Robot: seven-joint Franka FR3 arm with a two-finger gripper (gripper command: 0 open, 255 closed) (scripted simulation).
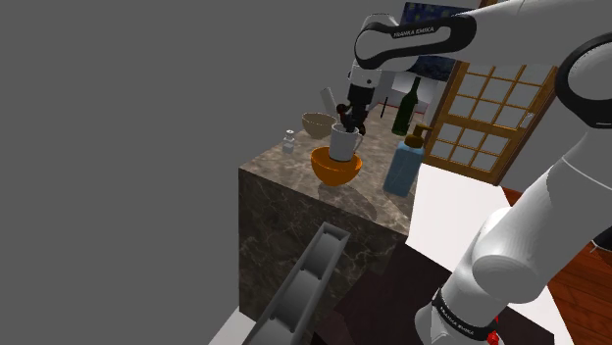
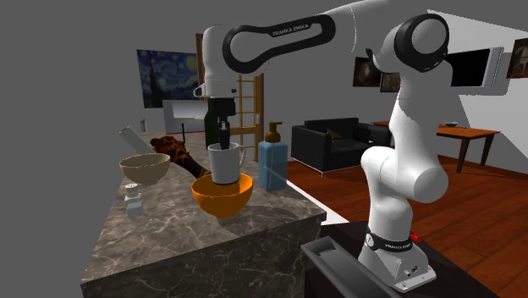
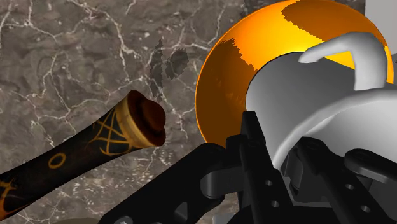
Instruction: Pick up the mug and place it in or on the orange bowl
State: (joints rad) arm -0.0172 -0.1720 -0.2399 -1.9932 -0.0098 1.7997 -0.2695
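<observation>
Veined marble counter, glossy orange bowl, smooth white mug

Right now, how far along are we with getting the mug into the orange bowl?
Done: the mug is held upright over the orange bowl with its base about level with the rim. In hand: the gripper is clasped on the mug's rim, one finger inside it. Left: lower the mug into the bowl, open the fingers and lift clear. The mug's weight does not yet rest on the bowl.
</observation>
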